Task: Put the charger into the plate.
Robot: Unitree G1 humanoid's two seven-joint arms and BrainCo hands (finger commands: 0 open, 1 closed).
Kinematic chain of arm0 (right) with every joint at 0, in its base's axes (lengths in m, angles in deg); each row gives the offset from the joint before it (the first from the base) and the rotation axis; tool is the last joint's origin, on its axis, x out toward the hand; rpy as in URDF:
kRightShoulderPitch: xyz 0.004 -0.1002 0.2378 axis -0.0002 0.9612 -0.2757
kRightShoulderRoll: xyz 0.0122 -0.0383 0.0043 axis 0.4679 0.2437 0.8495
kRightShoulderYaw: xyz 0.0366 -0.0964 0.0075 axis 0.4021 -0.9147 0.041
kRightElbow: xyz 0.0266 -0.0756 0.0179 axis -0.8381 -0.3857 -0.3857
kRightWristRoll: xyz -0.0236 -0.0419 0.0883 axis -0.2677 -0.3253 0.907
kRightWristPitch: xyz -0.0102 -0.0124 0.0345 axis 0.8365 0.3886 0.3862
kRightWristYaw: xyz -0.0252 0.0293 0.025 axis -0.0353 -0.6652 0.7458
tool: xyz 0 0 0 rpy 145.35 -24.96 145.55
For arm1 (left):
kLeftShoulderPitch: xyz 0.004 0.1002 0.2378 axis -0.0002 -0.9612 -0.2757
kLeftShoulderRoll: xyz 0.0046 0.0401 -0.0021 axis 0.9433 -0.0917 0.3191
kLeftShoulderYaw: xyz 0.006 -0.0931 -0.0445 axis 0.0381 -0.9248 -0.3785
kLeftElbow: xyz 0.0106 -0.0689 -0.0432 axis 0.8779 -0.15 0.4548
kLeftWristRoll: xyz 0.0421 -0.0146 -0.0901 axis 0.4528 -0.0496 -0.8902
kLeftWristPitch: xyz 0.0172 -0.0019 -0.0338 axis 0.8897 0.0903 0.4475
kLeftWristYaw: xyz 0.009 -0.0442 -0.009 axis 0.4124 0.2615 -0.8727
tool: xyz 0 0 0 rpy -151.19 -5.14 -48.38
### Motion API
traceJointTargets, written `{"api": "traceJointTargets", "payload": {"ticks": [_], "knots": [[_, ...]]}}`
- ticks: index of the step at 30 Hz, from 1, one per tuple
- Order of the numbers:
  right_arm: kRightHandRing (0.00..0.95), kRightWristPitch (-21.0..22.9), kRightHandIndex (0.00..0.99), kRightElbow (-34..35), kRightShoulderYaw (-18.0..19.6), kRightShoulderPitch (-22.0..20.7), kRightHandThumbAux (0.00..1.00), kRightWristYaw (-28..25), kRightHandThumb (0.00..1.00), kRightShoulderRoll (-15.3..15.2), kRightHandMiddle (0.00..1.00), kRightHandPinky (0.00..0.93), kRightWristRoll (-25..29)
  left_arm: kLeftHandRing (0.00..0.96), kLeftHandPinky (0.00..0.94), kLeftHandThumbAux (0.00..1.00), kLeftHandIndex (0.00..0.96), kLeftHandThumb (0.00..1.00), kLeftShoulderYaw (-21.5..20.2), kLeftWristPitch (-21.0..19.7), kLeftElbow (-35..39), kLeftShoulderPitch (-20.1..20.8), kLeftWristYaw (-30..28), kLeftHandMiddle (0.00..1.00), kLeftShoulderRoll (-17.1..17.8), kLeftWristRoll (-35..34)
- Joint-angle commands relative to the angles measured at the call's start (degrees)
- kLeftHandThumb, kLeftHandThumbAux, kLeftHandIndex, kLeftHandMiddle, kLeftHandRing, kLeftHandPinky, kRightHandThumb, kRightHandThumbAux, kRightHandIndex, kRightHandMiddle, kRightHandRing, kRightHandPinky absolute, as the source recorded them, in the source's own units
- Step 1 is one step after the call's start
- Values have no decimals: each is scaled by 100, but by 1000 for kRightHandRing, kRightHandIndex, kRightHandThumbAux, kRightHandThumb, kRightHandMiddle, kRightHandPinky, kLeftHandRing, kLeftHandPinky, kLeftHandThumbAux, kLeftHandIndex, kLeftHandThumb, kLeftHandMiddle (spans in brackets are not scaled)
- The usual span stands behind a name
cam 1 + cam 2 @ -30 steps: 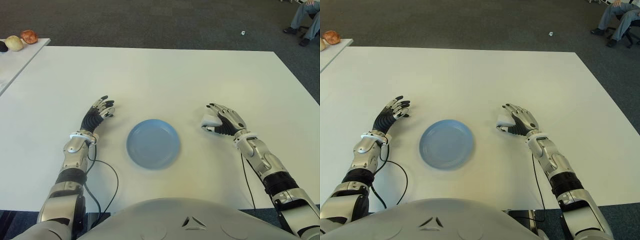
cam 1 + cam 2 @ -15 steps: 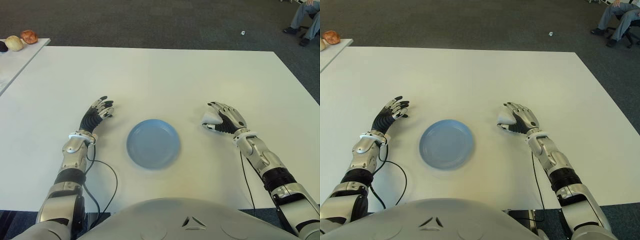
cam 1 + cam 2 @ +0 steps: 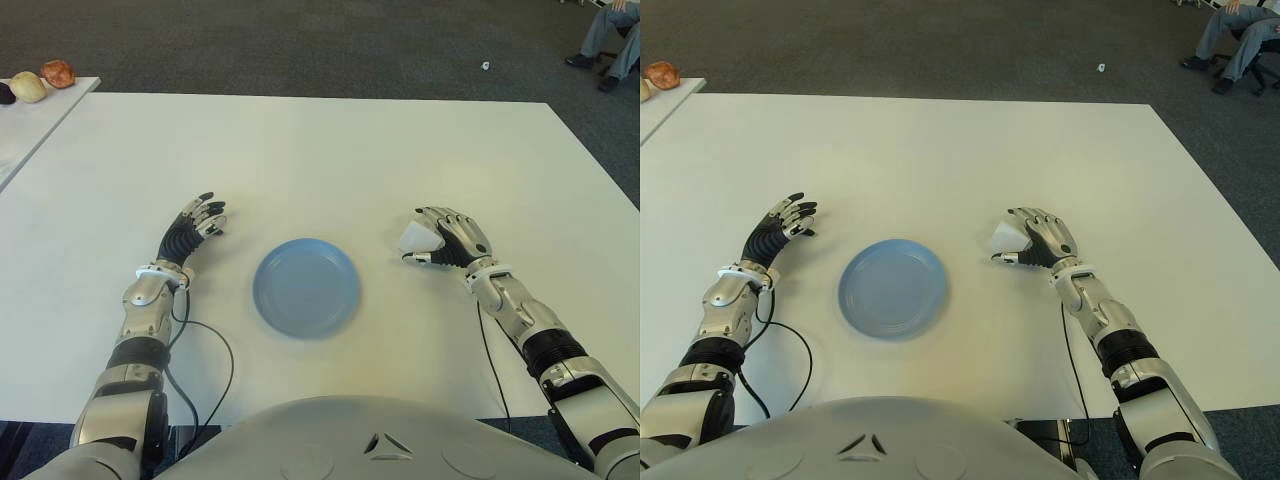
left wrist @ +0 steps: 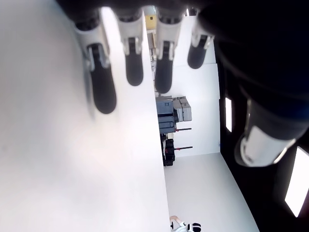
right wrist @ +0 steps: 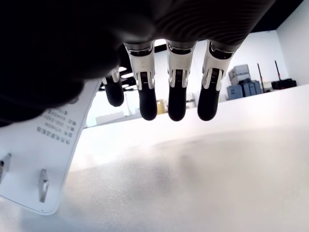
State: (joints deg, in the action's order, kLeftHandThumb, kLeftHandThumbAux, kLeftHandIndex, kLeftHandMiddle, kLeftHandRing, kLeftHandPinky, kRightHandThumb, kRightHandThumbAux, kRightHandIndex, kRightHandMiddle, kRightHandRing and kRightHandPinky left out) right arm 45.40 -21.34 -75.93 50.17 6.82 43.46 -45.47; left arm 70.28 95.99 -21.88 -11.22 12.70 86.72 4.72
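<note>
- While my left hand [image 3: 196,226] lies spread and empty left of the blue plate [image 3: 306,286], bare table [image 3: 320,150] separates plate and charger.
- My right hand [image 3: 450,240] curls over the white charger [image 3: 417,239], which sits right of the plate, nearer the table's right edge.
- The charger is tilted, its pronged face showing in the wrist view; since a second ago it has tipped up.

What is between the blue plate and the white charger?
Nothing but bare table. In the eye views the plate sits apart from the charger, which the right hand is still closing around.
</note>
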Motion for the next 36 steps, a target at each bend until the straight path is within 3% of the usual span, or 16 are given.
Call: {"api": "traceJointTargets", "payload": {"ticks": [1, 8, 21, 24, 26, 29, 30, 33, 36], "knots": [[247, 35, 155, -125, -160, 82, 370, 93, 555, 70, 240, 287, -166, 164, 82, 588, 117, 0, 32, -262, -161, -164, -73, 208, 31, 68], [312, 33, 210, -148, -205, 85, 371, 239, 628, 96, 303, 347, -154, 161, 73, 591, 118, 0, 10, -235, -205, -142, -168, 205, 50, 27], [357, 149, 260, -273, -373, 72, 386, 386, 689, 159, 333, 387, -221, 165, 72, 595, 123, 0, -2, -221, -278, -97, -183, 212, 62, 46], [444, 178, 354, -674, -505, -76, 403, 721, 717, 250, 427, 489, -370, 158, 64, 595, 117, 0, 6, -225, -269, -98, -176, 206, 57, 53], [634, 206, 497, -931, -603, -170, 425, 1032, 742, 299, 605, 692, -503, 160, 72, 599, 115, 0, 7, -231, -258, -100, -166, 208, 43, 49], [739, 362, 572, -1094, -759, -272, 448, 1430, 751, 334, 706, 802, -733, 162, 75, 602, 115, 0, -4, -227, -292, -79, -183, 210, 44, 31], [753, 468, 580, -1131, -813, -297, 454, 1582, 753, 351, 721, 815, -829, 163, 76, 602, 116, 0, -14, -217, -300, -74, -179, 211, 38, 21], [808, 638, 477, -1232, -906, -344, 632, 1838, 740, 409, 785, 861, -945, 171, 89, 600, 120, 0, -22, -202, -309, -69, -160, 218, 32, 23], [822, 762, 456, -1235, -942, -334, 671, 1942, 738, 462, 805, 869, -930, 171, 90, 597, 121, 0, -12, -199, -303, -74, -120, 218, 25, 52]]}}
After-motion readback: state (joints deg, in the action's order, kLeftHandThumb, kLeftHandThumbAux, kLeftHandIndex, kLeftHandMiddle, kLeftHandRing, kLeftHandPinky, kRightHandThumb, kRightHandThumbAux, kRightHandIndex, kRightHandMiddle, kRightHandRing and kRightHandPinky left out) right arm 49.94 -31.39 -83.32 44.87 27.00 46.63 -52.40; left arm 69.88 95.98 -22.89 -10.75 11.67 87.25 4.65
